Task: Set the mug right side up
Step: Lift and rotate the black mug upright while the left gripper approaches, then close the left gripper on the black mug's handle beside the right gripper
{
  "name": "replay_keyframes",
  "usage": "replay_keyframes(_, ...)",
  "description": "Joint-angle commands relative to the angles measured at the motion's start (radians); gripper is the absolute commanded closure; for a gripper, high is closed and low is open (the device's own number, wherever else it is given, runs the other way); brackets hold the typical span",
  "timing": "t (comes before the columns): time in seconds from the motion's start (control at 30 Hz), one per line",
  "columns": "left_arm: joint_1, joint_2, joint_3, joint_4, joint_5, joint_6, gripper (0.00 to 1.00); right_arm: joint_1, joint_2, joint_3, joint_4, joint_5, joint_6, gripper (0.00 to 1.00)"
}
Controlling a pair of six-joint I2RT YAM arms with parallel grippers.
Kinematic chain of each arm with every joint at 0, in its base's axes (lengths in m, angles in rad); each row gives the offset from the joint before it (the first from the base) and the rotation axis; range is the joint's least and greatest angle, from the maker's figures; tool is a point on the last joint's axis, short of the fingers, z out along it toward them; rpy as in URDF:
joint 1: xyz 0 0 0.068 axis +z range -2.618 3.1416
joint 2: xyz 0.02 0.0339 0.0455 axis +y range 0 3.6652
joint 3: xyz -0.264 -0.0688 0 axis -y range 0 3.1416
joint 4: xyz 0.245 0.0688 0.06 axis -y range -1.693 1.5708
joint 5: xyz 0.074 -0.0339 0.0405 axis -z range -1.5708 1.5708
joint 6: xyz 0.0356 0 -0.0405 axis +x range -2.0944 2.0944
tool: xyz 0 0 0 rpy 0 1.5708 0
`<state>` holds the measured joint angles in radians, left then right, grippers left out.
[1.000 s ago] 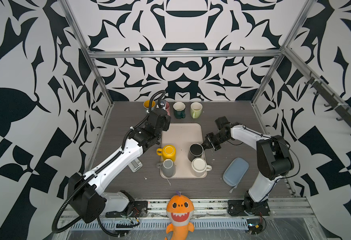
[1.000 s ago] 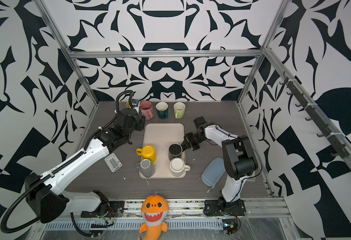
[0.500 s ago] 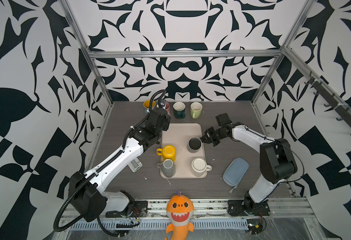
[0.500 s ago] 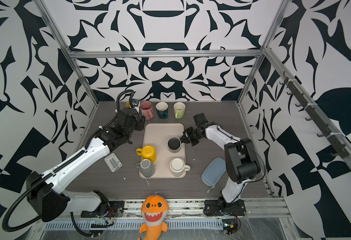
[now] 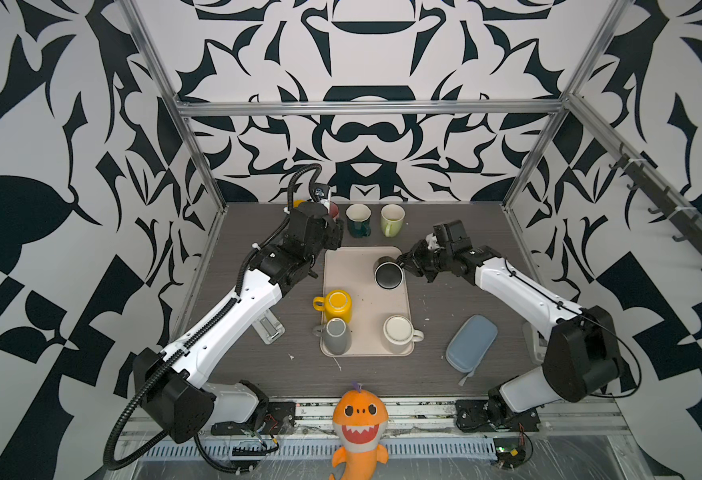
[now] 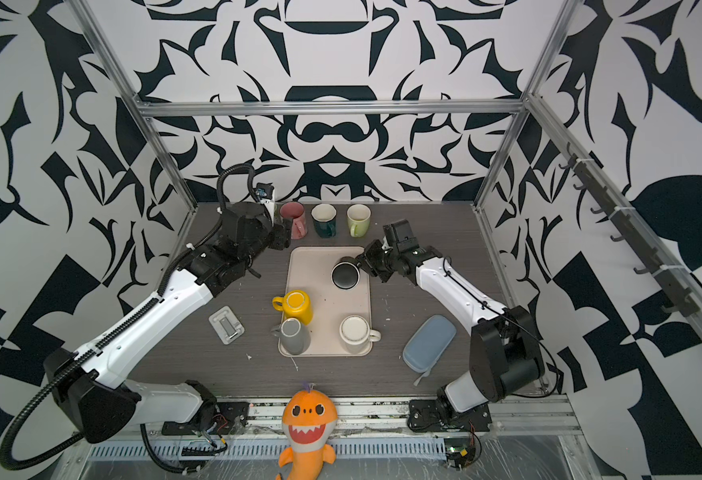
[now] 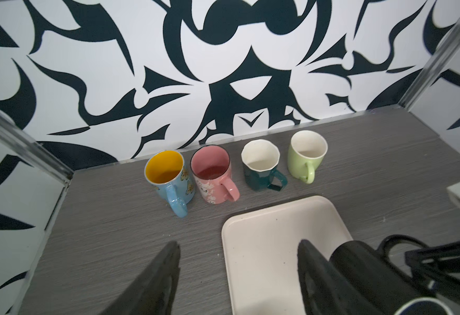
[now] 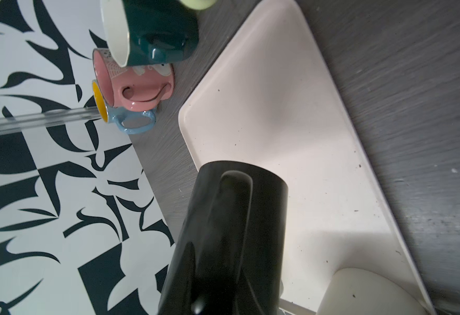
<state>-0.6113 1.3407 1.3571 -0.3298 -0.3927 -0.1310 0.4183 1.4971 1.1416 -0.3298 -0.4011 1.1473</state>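
On the grey table (image 5: 445, 365), a beige tray (image 5: 362, 266) is set centrally; above its far right corner, a black mug (image 5: 388, 274) is gripped at the handle by the closed right gripper (image 5: 407, 261), while the left gripper (image 7: 237, 261) is held open, empty.

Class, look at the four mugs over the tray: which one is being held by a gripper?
The black mug, gripped at its handle by the right gripper. The yellow mug, grey mug and cream mug stand untouched on the tray.
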Motion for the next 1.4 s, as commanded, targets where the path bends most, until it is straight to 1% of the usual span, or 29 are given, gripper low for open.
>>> replay_keyframes(0.0,0.020,0.018,0.066,-0.064,0.127,-0.059,0.29,0.054,-0.057,0.048,0.080,0.085,-0.143,1.00)
replay_keyframes(0.1,0.038,0.030,0.102,-0.084,0.218,-0.085,0.29,0.109,-0.079,0.071,0.059,0.187,-0.262,1.00)
replay_keyframes(0.17,0.057,0.038,0.119,-0.089,0.294,-0.110,0.29,0.154,-0.098,0.084,0.056,0.276,-0.353,1.00)
replay_keyframes(0.37,0.111,0.090,0.197,-0.150,0.468,-0.157,0.29,0.269,-0.160,0.076,0.111,0.512,-0.607,1.00)
replay_keyframes(0.43,0.119,0.113,0.234,-0.187,0.524,-0.147,0.29,0.303,-0.178,0.059,0.149,0.582,-0.688,1.00)
replay_keyframes(0.5,0.120,0.138,0.278,-0.233,0.580,-0.125,0.30,0.349,-0.198,0.036,0.203,0.692,-0.794,1.00)
replay_keyframes(0.67,0.120,0.206,0.397,-0.370,0.703,-0.071,0.30,0.481,-0.224,-0.057,0.435,0.912,-1.117,1.00)
replay_keyframes(0.8,0.120,0.252,0.477,-0.463,0.751,-0.049,0.30,0.533,-0.210,-0.116,0.616,1.009,-1.334,1.00)
replay_keyframes(0.93,0.120,0.281,0.534,-0.545,0.781,-0.033,0.30,0.578,-0.173,-0.169,0.838,1.111,-1.575,1.00)
replay_keyframes(1.07,0.120,0.304,0.579,-0.623,0.790,-0.020,0.30,0.592,-0.120,-0.200,1.049,1.168,-1.790,1.00)
replay_keyframes(1.2,0.120,0.332,0.615,-0.688,0.790,-0.017,0.30,0.599,-0.067,-0.215,1.219,1.191,-1.944,1.00)
replay_keyframes(1.37,0.120,0.373,0.627,-0.707,0.789,-0.032,0.31,0.607,-0.006,-0.219,1.376,1.187,-2.077,1.00)
